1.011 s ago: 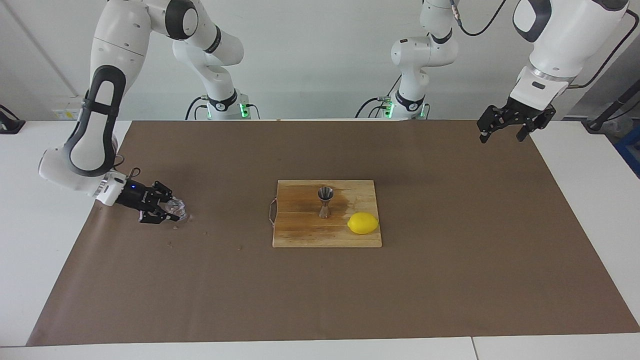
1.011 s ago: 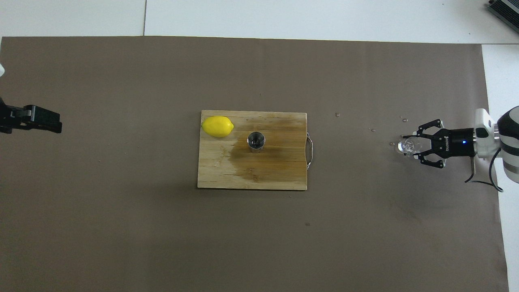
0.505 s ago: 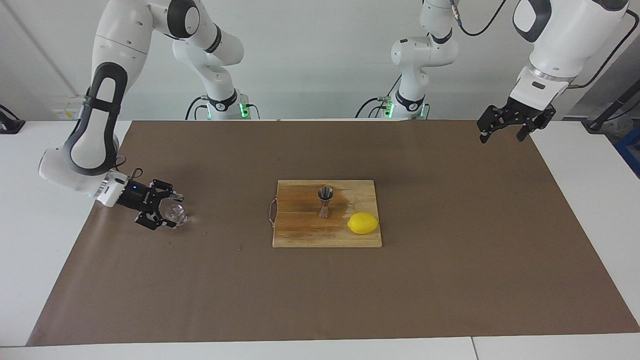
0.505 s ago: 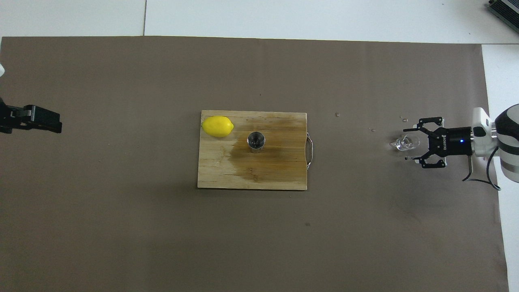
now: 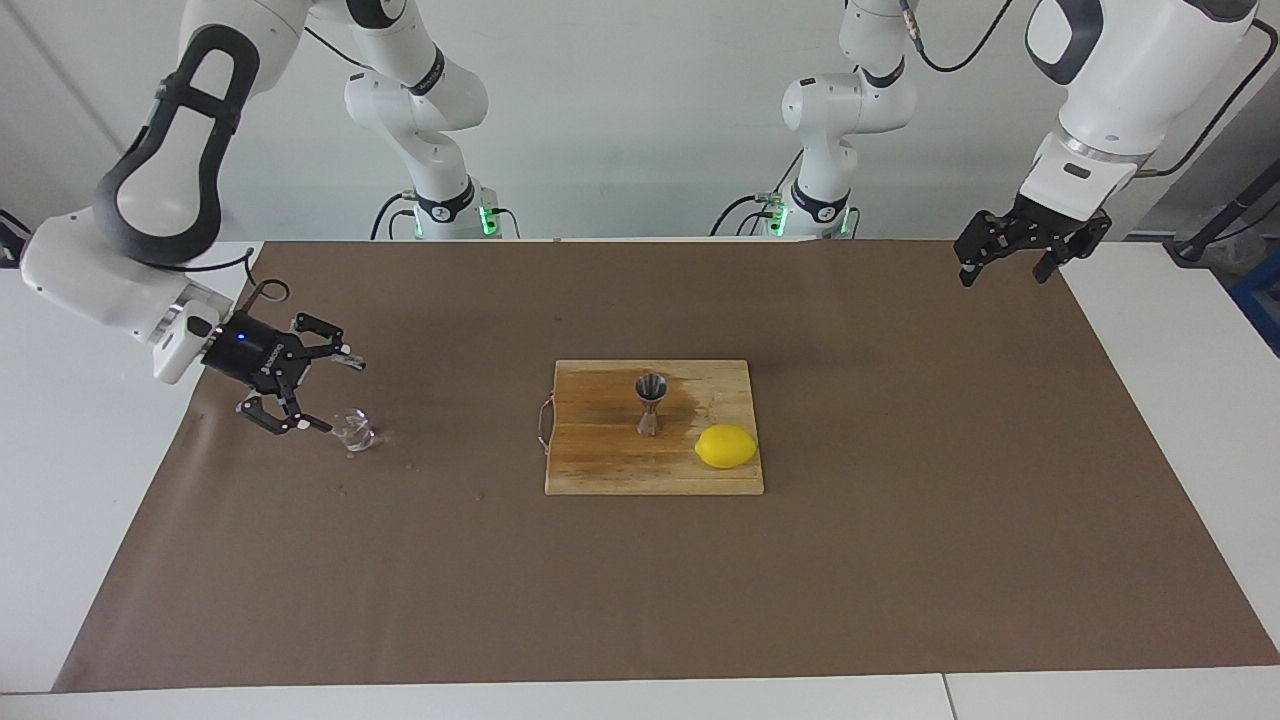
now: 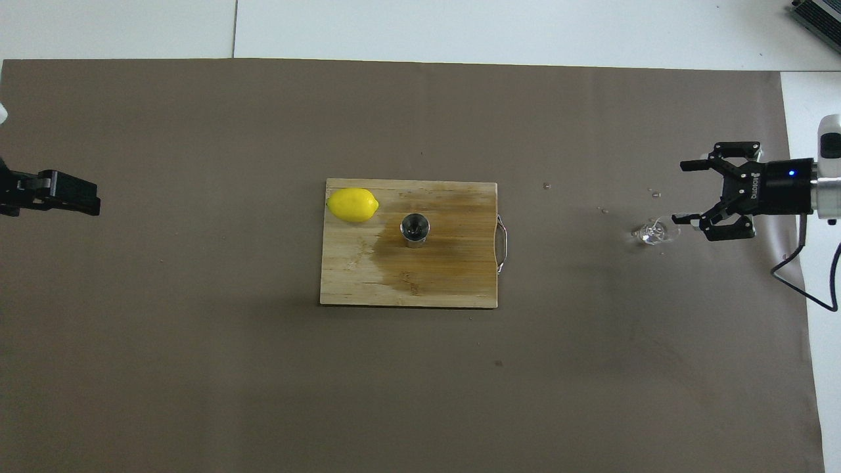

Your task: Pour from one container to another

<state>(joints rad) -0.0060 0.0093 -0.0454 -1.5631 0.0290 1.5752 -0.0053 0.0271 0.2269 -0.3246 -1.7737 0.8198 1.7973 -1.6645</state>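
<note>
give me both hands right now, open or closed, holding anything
Left hand: open, holding nothing.
Right hand: open, holding nothing, beside the glass cup.

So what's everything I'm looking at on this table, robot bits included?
brown mat: one, brown, covering most of the white table.
cutting board: one, wooden, partly wet-stained, mid-mat.
jigger: one, shiny steel, upright on the board.
lemon: one, yellow, on the board beside the jigger, toward the left arm's end.
glass cup: one, clear, on the mat at the right arm's end.
droplets: a few, clear, near the cup.
right gripper: black, jaws open, raised beside the cup, not holding it.
left gripper: black, jaws open, waiting over its mat corner.
</note>
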